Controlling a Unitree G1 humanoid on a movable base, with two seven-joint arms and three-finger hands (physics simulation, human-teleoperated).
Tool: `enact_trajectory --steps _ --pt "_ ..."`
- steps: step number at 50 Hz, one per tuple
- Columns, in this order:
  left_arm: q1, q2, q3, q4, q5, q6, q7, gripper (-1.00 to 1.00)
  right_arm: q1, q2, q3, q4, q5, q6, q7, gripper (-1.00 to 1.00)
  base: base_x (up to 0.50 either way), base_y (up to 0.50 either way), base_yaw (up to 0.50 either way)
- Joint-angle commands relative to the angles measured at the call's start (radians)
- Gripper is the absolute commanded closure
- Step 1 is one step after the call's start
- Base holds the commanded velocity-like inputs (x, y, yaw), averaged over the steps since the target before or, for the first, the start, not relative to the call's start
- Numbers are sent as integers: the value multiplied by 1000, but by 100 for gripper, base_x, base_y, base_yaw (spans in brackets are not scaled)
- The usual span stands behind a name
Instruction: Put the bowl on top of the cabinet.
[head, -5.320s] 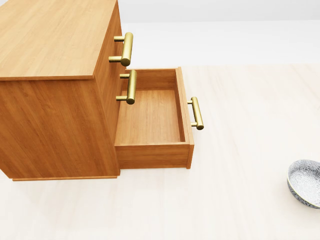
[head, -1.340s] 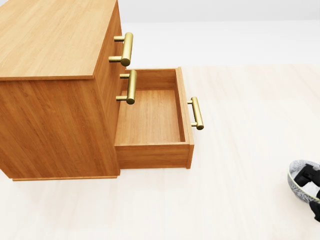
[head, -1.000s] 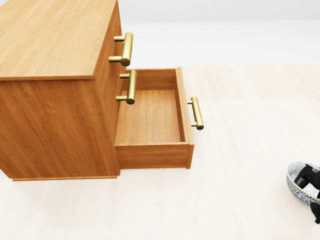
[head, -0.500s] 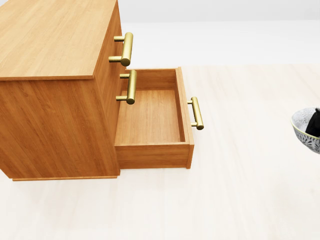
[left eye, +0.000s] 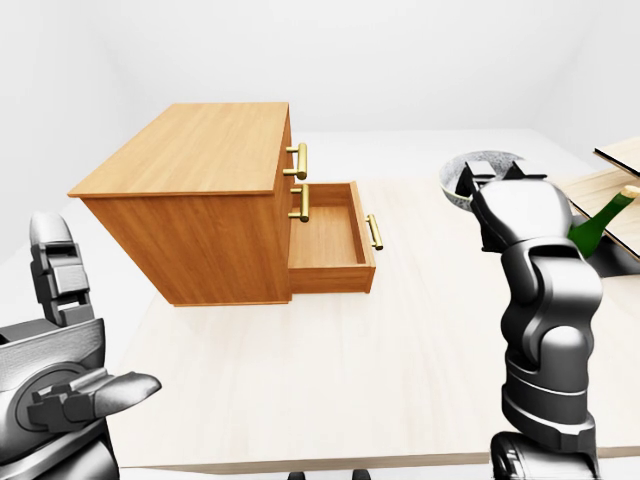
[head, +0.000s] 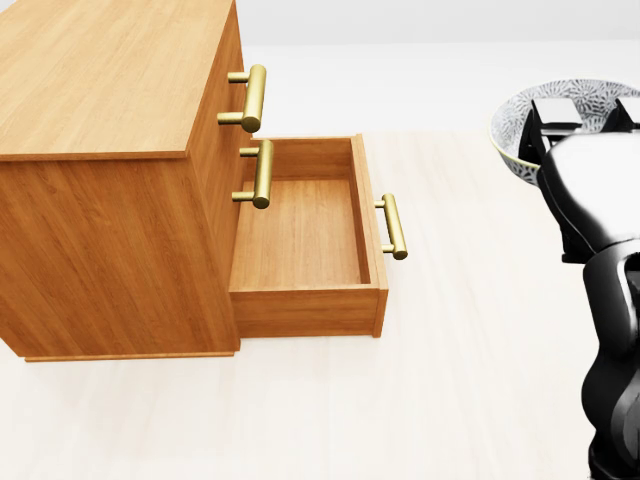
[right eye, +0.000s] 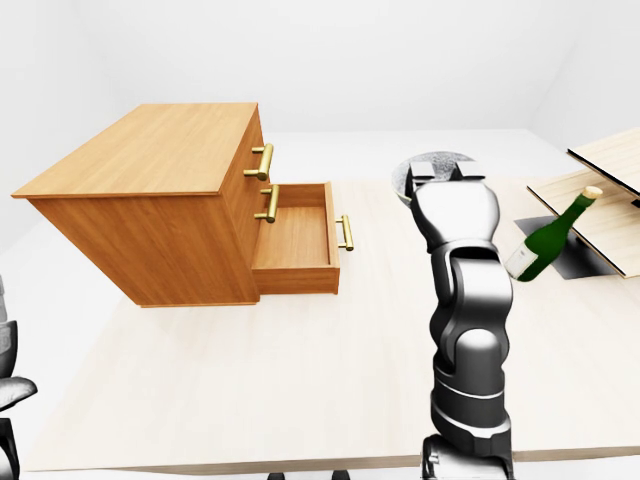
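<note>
The blue-and-white patterned bowl (head: 512, 128) hangs in the air at the upper right of the head view, clear of the table. My right hand (head: 588, 112) is shut on it, with fingers reaching over the rim into the bowl, and the grey forearm (right eye: 462, 290) rises below it. The wooden cabinet (head: 100, 70) fills the left of the head view, its flat top bare. Its bottom drawer (head: 300, 235) is pulled out and holds nothing. The bowl is to the right of the drawer, about level with the cabinet's top. My left hand (left eye: 95, 335) waits open at the lower left of the left-eye view.
Brass handles (head: 254, 97) stick out from the drawer fronts towards the bowl. A green bottle (right eye: 546, 238) leans beside a wooden board (right eye: 612, 160) at the right of the right-eye view. The pale table (right eye: 250, 380) ends near the view's bottom.
My right hand closed on the bowl at the head view's lower right and lifted it up to the upper right. The arm now fills that side. The cabinet has not moved.
</note>
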Motion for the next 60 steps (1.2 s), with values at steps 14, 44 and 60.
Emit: enact_trajectory --steps 14,44,60 --pt "-4 5 14 0 -15 0 5 -100 -228 107 113 50 -155 0 0 100 0 0 0" --pt "-18 21 41 -1 -46 0 24 -100 -585 72 162 412 -82 0 0 100 0 0 0" --pt "-17 25 50 -4 -61 0 26 -100 -914 105 223 937 74 0 0 100 0 0 0"
